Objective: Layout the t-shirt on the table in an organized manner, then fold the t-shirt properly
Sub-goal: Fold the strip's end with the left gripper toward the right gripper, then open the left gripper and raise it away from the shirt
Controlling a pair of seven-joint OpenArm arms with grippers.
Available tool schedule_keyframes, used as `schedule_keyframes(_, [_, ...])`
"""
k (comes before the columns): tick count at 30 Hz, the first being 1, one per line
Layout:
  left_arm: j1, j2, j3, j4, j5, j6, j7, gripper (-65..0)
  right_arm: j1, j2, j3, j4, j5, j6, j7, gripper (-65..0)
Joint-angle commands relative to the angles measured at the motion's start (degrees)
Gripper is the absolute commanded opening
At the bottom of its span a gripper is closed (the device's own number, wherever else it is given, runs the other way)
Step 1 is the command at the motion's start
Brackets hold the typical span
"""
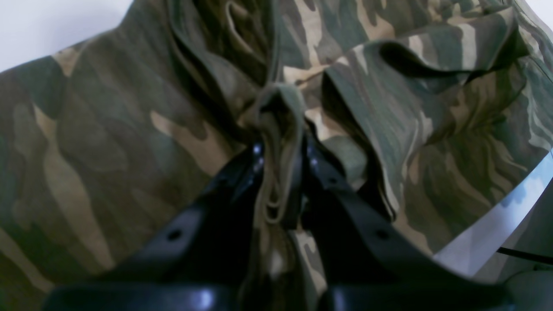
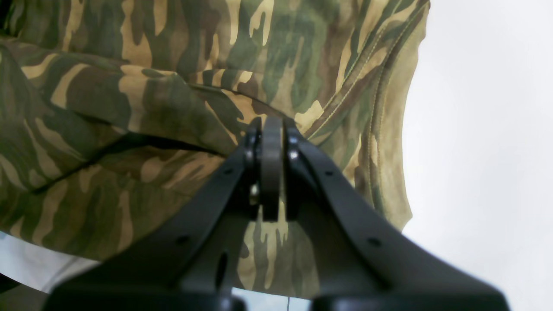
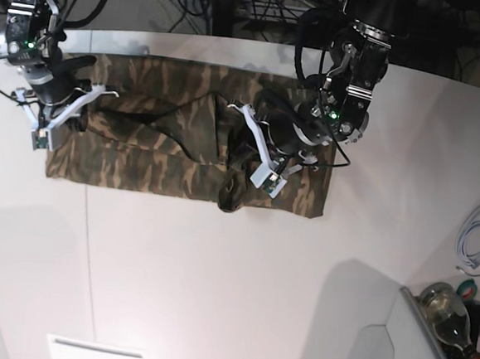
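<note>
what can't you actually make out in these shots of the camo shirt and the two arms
- Base view: the tips of the left pincer are hidden in bunched folds of the soft camouflage-print cloth t-shirt.
- Base view: the right pincer is too small to show its grip.
- Left wrist view: the shirt's outline is cut off by the frame edges and blurred.
- Right wrist view: the black fingers cover the pinched cloth; the smooth white table shows no detail.

Base view overhead, far; wrist views close on t-shirt (image 3: 184, 154), shared.
</note>
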Motion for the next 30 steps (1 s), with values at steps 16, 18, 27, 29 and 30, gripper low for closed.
schedule_keyframes(16, [0.2, 0.1, 0.1, 1.6, -0.9, -0.4, -1.2, -44.8, 0.5, 0.4, 0.3, 0.9, 0.5, 0.1, 1.2, -62.9])
schedule_keyframes(18, [0.3, 0.1, 0.2, 1.6, -0.9, -0.4, -1.2, -37.0, 0.5, 0.3, 0.3, 0.9, 0.5, 0.1, 1.2, -62.9])
schedule_keyframes(27, [-0.1, -0.5, 9.9, 1.3, -1.2, -0.4, -1.2, -24.4, 0.5, 0.3, 0.1, 0.9, 0.5, 0.1, 1.2, -62.9])
schedule_keyframes(29, [-0.3, -0.5, 12.1, 1.5, -1.3, -0.4, -1.2, -24.4, 0.5, 0.3, 0.2, 0.9, 0.5, 0.1, 1.2, -62.9])
schedule_keyframes(30, [-0.3, -0.5, 12.6, 1.6, -1.3, -0.4, -1.2, -24.4, 0.5, 0.3, 0.2, 0.9, 0.5, 0.1, 1.2, -62.9])
